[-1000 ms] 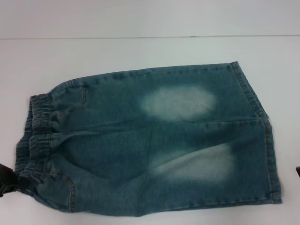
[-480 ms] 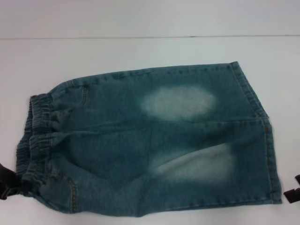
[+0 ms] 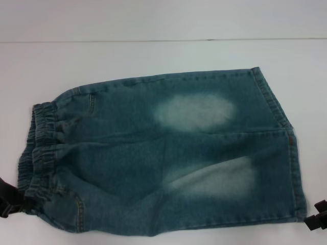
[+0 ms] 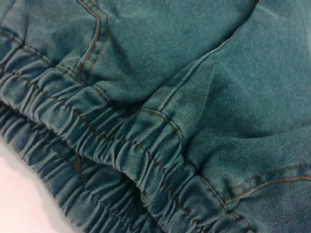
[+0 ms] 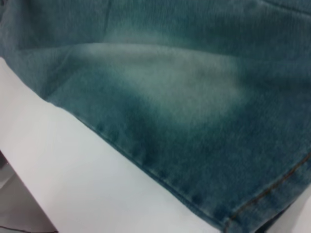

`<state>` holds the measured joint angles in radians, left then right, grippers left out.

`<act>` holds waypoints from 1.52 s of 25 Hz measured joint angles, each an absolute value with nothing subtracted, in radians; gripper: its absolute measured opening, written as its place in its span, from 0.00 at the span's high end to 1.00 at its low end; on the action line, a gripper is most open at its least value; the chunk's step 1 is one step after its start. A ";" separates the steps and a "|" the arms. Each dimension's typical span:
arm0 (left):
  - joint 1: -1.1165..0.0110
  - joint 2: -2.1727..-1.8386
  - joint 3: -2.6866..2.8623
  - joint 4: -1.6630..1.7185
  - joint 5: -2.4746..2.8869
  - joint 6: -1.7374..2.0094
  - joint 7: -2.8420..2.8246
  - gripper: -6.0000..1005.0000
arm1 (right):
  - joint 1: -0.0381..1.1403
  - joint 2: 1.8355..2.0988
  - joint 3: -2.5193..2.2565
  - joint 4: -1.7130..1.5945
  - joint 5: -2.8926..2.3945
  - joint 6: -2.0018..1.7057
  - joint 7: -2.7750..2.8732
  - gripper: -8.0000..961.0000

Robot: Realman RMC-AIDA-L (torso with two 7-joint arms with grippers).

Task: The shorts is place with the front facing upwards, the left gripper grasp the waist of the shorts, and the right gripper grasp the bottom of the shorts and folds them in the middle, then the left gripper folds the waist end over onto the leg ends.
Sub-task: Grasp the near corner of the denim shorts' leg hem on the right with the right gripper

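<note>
- Near edge, right: the right gripper (image 3: 316, 220) now shows as a dark shape at the near corner of the leg hem (image 3: 296, 173); a second ago only a sliver of it showed at the frame's right edge, higher up, so it has come down and inward to the bottom of the shorts (image 3: 163, 153); whether its fingers are apart or together cannot be told; contact with the cloth is not clear.
- Near edge, left: the left gripper (image 3: 9, 200) sits at the near corner of the elastic waistband (image 3: 38, 148), touching or just beside the gathered denim; its place is almost unchanged over the last second; its fingers are closed; the left wrist view shows the waistband (image 4: 97, 160) filling the frame, close below the camera.
- Middle: the shorts lie flat and unfolded on the white table (image 3: 163, 56), waist toward the robot's left, leg ends toward its right; the cloth has not shifted.
- Reading: the left gripper has already closed at its grasp point, and only the right arm appears to be still arriving at its own; the lengthwise fold looks not yet begun; the right wrist view shows the hem edge (image 5: 160, 174) against bare table.
</note>
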<state>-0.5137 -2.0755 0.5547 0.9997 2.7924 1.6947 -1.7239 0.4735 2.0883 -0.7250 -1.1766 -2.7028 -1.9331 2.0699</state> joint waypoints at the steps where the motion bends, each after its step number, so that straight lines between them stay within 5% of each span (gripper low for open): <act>1: -0.514 -2.076 0.556 0.999 2.792 1.694 -1.724 0.93 | 0.474 2.088 -0.726 -1.169 -2.703 -1.932 2.071 0.24; 35: -0.513 -2.081 0.568 0.984 2.792 1.678 -1.724 0.93 | 0.508 2.085 -0.761 -1.033 -2.686 -1.800 2.053 0.36; 38: -0.514 -2.080 0.567 0.980 2.792 1.678 -1.724 0.93 | 0.508 2.083 -0.761 -1.024 -2.687 -1.797 2.046 0.52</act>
<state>-0.5142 -2.0803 0.5674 0.9802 2.7924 1.6776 -1.7243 0.5084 2.0831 -0.7608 -1.0242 -2.6875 -1.7970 2.0465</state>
